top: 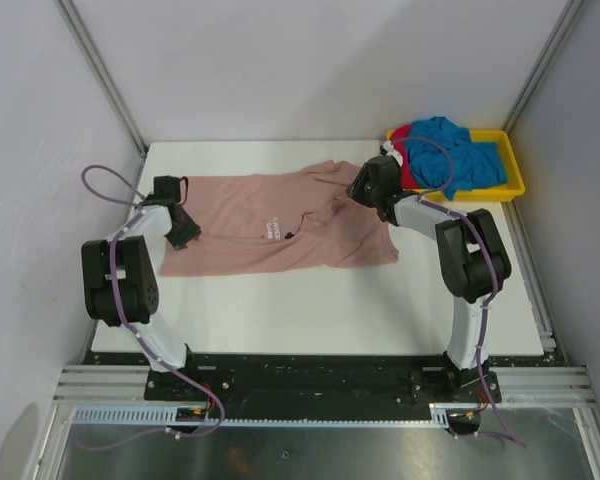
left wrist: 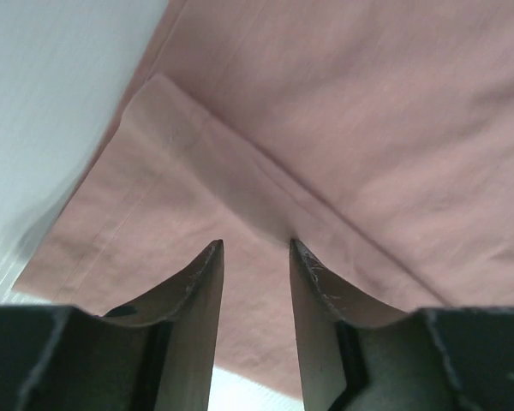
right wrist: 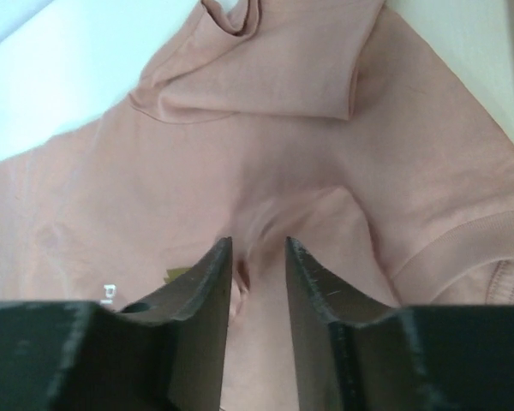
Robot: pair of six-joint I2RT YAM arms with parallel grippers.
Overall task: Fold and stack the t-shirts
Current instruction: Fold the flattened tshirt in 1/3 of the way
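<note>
A dusty pink t-shirt lies spread on the white table, with small white chest print. My left gripper is at the shirt's left end. In the left wrist view its jaws are open, low over pink cloth beside a raised fold. My right gripper is at the shirt's upper right. Its jaws are open a little, with a raised ridge of pink cloth between them. A blue shirt and a red one lie bunched in the tray.
The yellow plastic tray stands at the back right corner, just behind my right arm. Bare white table lies in front of the shirt. Grey walls and metal frame posts enclose the table.
</note>
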